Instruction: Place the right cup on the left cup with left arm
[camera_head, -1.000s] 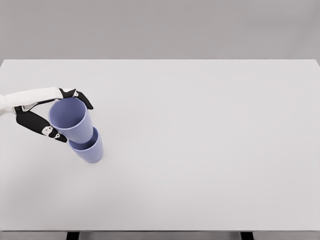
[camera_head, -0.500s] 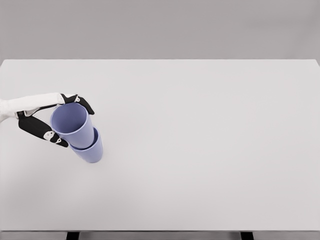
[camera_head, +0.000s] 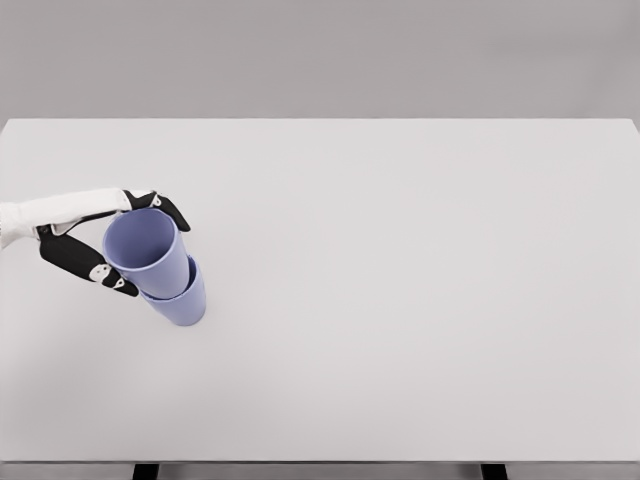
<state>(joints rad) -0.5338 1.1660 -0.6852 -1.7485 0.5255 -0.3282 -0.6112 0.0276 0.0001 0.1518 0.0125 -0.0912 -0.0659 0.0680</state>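
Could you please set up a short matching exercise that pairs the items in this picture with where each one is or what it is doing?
Items:
1. upper cup
2. lower cup
3. left hand
4. table

States:
A. stands on the table, with another cup in it
B. wrapped around a cup near its rim
C. white, bearing the stack
D. held, sitting in the other cup

Pairs: 1-D, 2-A, 3-B, 4-C

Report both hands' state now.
Left hand: closed on the upper cup, which is nested in the lower cup.
Right hand: not in view.
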